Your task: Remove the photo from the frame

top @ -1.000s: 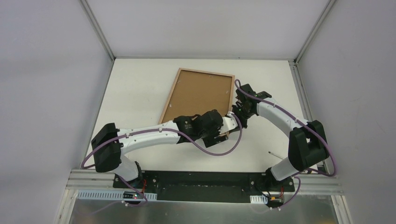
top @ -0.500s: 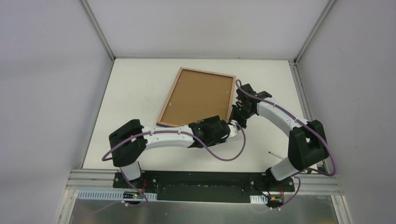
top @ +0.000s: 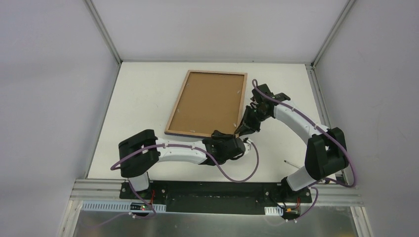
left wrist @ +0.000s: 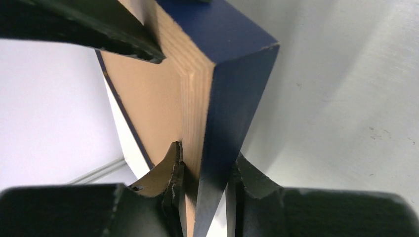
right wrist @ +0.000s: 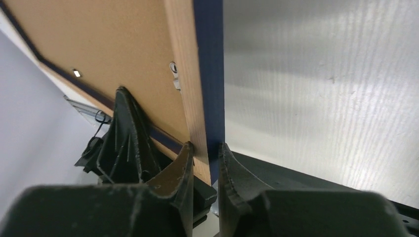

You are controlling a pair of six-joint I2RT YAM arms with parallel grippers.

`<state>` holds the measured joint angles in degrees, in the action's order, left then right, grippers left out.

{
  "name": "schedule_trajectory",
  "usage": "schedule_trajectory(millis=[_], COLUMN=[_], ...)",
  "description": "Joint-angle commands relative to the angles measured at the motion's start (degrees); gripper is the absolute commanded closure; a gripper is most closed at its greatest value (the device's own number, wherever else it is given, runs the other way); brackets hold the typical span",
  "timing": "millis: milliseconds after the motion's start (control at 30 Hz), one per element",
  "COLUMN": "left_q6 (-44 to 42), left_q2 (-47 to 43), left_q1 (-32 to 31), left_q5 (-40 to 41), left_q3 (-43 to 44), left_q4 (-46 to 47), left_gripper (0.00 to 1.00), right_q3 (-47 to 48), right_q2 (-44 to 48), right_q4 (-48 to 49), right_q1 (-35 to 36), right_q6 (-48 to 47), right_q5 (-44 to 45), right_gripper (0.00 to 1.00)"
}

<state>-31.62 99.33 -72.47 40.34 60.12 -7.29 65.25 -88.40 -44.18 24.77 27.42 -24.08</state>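
The thin dark-blue rectangular picture frame (top: 217, 72) is held back-up with its near edge raised off the white surface (top: 143, 98), the left fingers (left wrist: 249, 180) clamped on its near right corner, the right fingers (right wrist: 234, 173) clamped on its right edge.

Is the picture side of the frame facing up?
No, seen from above the frame has its brown backing board on top, so its back faces up.

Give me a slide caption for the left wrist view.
Left gripper pinching a corner of the dark-blue frame, one finger on each face.
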Motion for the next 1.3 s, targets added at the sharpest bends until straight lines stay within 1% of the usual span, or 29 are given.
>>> schedule_trajectory(millis=[0,33,100,133,167,200,267,300,333,367,500,600,667,767,833,900,933,1033,1100,1133,1267], left_q6=[8.66,9.25,9.94,10.18,10.49,10.74,11.31,11.53,11.91,12.26,12.83,13.2,13.69,14.63,15.03,15.59,15.9,16.95,17.74,18.18,21.5], left_q2=[-2.59,-2.75,-3.09,-3.31,-3.59,-3.88,-4.54,-4.84,-5.27,-5.53,-6.69,-7.31,-7.62,-8.17,-8.61,-9.03,-9.23,-9.54,-9.6,-9.55,-10.12], left_q1=[0.05,-0.03,-0.25,-0.37,-0.39,-0.42,-0.39,-0.46,-0.48,-0.48,-0.9,-0.92,-1.01,-1.11,-1.26,-1.36,-1.47,-1.53,-1.55,-1.58,-1.64], left_q5=[2.85,2.83,3.04,3.15,3.21,3.23,3.13,3.09,2.99,2.83,2.69,2.2,1.69,1.42,1.36,1.18,1.16,0.82,0.32,0.12,-2.13], left_q3=[0.53,0.53,0.65,0.62,0.64,0.62,0.61,0.61,0.7,0.7,0.83,1.13,1.27,1.1,0.93,0.68,0.6,0.28,0.3,0.33,0.7], left_q4=[5.52,5.12,4.42,4.21,4.01,3.72,3.41,3.08,2.71,2.31,0.8,-0.14,-0.95,-1.61,-1.89,-2.27,-2.39,-2.89,-3.49,-3.85,-5.81], left_gripper=[0.96,1.0,1.0,1.0,1.0,1.0,1.0,1.0,1.0,1.0,1.0,1.0,1.0,1.0,1.0,1.0,1.0,1.0,1.0,0.96,0.73], right_q3=[1.36,1.25,1.09,0.99,0.98,0.89,0.45,-0.07,-0.32,-0.07,3.68,9.72,13.59,15.25,14.82,13.89,13.59,13.03,12.25,11.74,9.93], right_q2=[1.37,1.5,1.53,1.6,1.73,1.78,1.78,1.37,0.23,-1.12,-9.03,-15.98,-19.73,-22.7,-23.29,-23.48,-23.4,-22.63,-21.81,-21.36,-20.14], right_q4=[-0.07,0.44,1.52,2.0,2.48,3.18,5.51,7.72,9.9,12.06,21.25,24.34,24.85,29.94,33.63,37.13,38.58,40.94,41.88,41.96,42.32], right_q1=[-2.56,-3.33,-4.87,-5.81,-6.99,-8.01,-10.47,-11.92,-13.2,-14.1,-14.53,-13.62,-12.88,-12.32,-12.11,-11.69,-11.27,-9.83,-9.35,-9.36,-9.39], right_q6=[3.48,3.78,4.33,4.66,5.01,5.34,7.03,9.08,10.5,11.61,14.01,14.67,15.1,19.06,21.75,24.46,25.34,26.28,27.05,27.38,27.79], right_q5=[-9.67,-10.2,-11.9,-12.49,-13.26,-13.82,-14.74,-15.56,-16.45,-17.23,-19.04,-20.53,-20.58,-20.49,-20.16,-21.01,-21.46,-21.48,-20.82,-20.46,-20.14], right_gripper=[0.79,0.77,0.74,0.69,0.61,0.49,0.23,0.14,0.07,0.02,0.01,0.01,0.03,0.11,0.22,0.29,0.34,0.41,0.51,0.57,0.88])
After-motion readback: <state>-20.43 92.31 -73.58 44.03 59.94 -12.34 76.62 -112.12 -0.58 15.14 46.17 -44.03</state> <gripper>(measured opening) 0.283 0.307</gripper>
